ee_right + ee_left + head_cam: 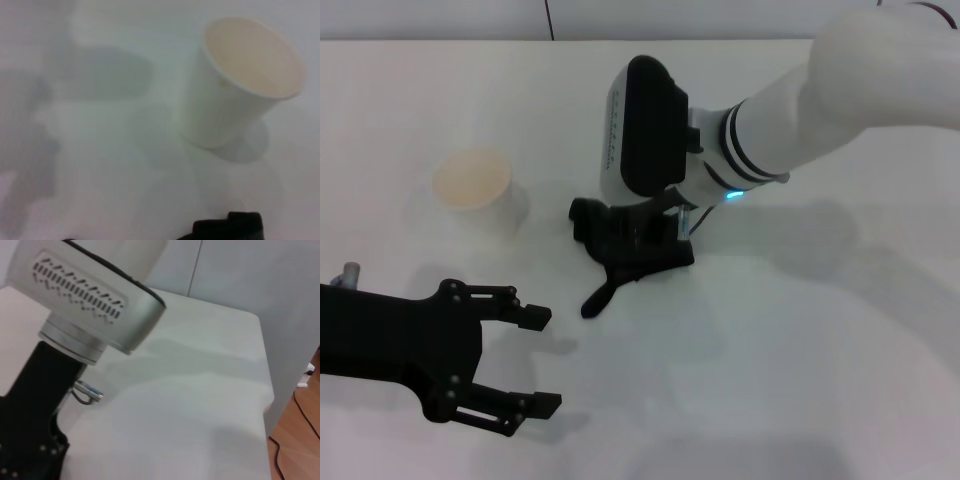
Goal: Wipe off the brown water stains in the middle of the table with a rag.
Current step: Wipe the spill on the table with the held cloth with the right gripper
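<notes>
Risk starts on the left: the left gripper (pixel 540 360) hovers wide open over the glossy white surface (pixel 800 360), near the pale cream cup (pixel 475 185) — any sweep could tip it. Centre, the right gripper (pixel 655 235) presses the dark green-black bunched rag (pixel 625 250); its fingers' state I cannot tell. No brown stain shows — possibly smearing beneath.

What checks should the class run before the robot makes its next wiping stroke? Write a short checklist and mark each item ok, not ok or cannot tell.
1. Rag is under the right gripper, on the table: ok.
2. Right gripper's hold on the rag: cannot tell, its fingers are hidden.
3. Brown stain located: cannot tell, none shows in any view; the rag may cover it.
4. Cup stands upright, apart from the rag toward the robot's left: ok.
5. Left gripper open, near the front edge, away from the rag: ok.
6. Rag's narrow tail trails toward the robot, free of both grippers: ok.
</notes>
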Controlling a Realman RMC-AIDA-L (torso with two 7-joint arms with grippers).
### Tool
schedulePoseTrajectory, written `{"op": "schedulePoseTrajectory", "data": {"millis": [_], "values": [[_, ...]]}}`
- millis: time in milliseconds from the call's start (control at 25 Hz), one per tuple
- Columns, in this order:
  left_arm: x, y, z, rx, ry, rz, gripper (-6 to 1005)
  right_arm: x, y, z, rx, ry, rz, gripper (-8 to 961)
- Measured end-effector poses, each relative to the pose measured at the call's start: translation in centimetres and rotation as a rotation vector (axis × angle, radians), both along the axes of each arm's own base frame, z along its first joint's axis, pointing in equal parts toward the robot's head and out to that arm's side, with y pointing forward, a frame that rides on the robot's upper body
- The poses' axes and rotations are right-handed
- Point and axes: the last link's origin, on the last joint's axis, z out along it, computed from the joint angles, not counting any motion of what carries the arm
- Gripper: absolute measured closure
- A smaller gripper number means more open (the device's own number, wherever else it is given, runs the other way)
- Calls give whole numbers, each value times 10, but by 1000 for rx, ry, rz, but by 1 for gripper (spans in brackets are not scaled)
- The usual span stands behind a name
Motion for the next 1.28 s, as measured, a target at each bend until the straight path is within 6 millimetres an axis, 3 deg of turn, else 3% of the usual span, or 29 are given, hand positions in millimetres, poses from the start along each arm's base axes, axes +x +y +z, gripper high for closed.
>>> {"op": "schedulePoseTrajectory", "data": {"millis": [360,720,920,1040,1280], "values": [[2,1,-4,-13,4,-10,124,-1,8,3,36,14,-5,888],[4,4,-5,-13,4,-18,124,-19,-32,-9,-145,20,16,888],[5,5,-5,-14,3,-22,124,-22,-45,-15,-186,6,35,888],[6,5,-5,-14,2,-24,124,-23,-42,-15,-168,11,42,888],[7,5,-7,-23,2,-28,124,-18,-19,-10,-65,14,41,888]]}}
